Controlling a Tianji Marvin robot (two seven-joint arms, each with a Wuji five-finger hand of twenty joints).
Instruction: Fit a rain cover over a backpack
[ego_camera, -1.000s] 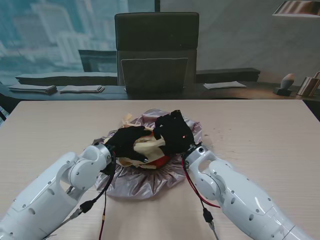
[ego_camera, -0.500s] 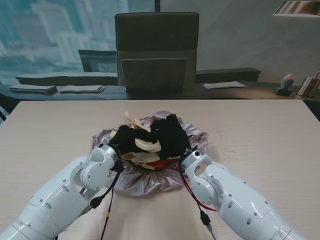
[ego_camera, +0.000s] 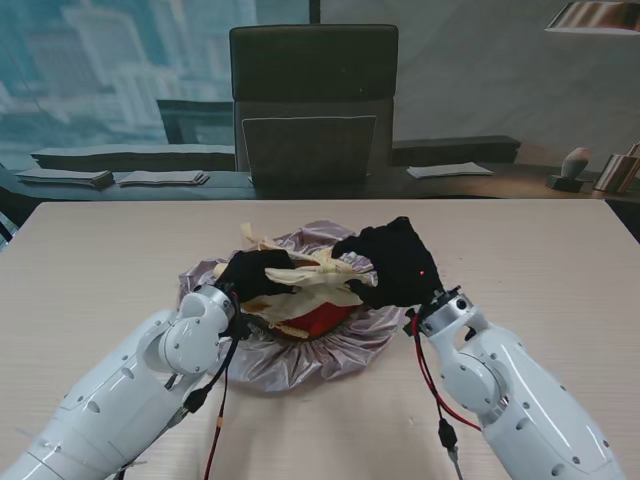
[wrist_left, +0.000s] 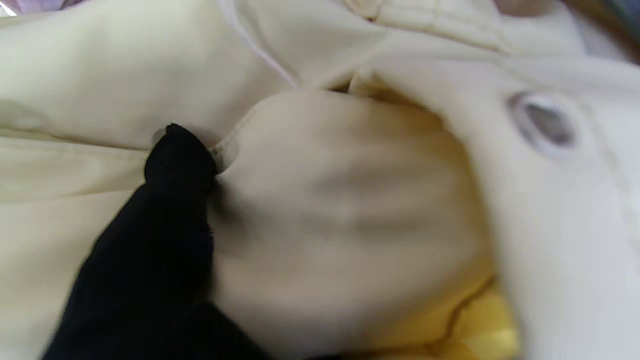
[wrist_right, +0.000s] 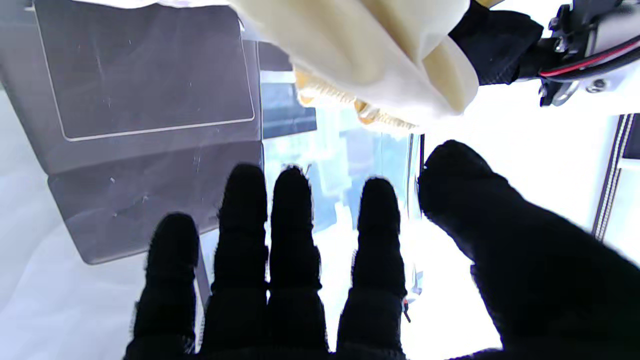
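A cream and yellow backpack (ego_camera: 318, 290) with a red patch lies on a crumpled silver rain cover (ego_camera: 300, 358) in the middle of the table. Its cream straps stick up and out toward the far side. My left hand (ego_camera: 252, 272), in a black glove, is closed on the backpack's left side; in the left wrist view one finger (wrist_left: 175, 165) presses into a fold of the cream fabric (wrist_left: 360, 200). My right hand (ego_camera: 395, 262) hovers at the backpack's right side, fingers (wrist_right: 290, 235) spread and holding nothing, with the backpack (wrist_right: 380, 45) just beyond them.
A dark office chair (ego_camera: 313, 100) stands behind the table's far edge. Papers (ego_camera: 160, 178) lie on the ledge behind it. Cables hang from both wrists near me (ego_camera: 215, 430). Bare wooden table top (ego_camera: 530, 250) extends to either side of the cover.
My right hand has come off the backpack and moved right. More of the straps and red patch now show. The left hand has stayed on the backpack's left side.
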